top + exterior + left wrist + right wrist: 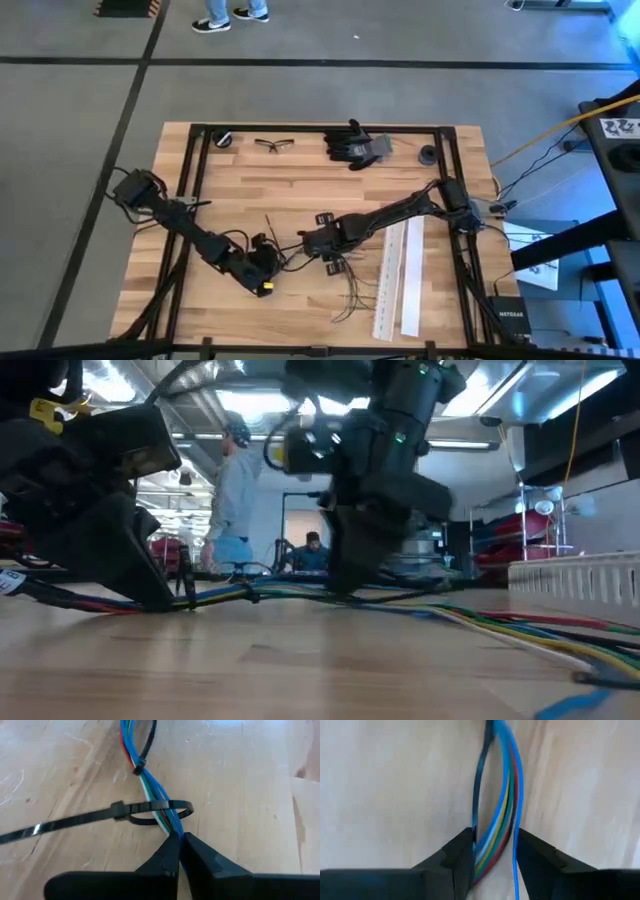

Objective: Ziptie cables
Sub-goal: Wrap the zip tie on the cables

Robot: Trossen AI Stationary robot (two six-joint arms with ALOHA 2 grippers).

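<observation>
Several cables [160, 802]: blue, red, green and white wires run as one bundle low on the wooden table [300, 190], between the two grippers; loose ends fan out toward the table's near edge.
Ties: one black ziptie [137, 762] sits tight on the bundle; a second ziptie [150, 810] circles it as a loose loop, its long tail lying flat on the wood.
Left gripper [179, 842]: fingers pinched shut on the cables just beside the loose loop, tips touching the wood.
Right gripper [492, 852]: fingers set narrowly apart with the cables gripped between them; one thin blue wire hangs free at the inner face of one finger.
Arms: left arm reaches in from the table's left edge, right arm from the right edge; both grippers are low over the wood and near each other.
Strips [398, 275]: one perforated white strip and one plain white strip lie side by side, right of the cables.
Far edge: black gloves [352, 145] and glasses [273, 144] lie apart from the work.
Writing: "NETGEAR" on the black box at the table's right.
Room: a person [235, 495] stands beyond the table.
</observation>
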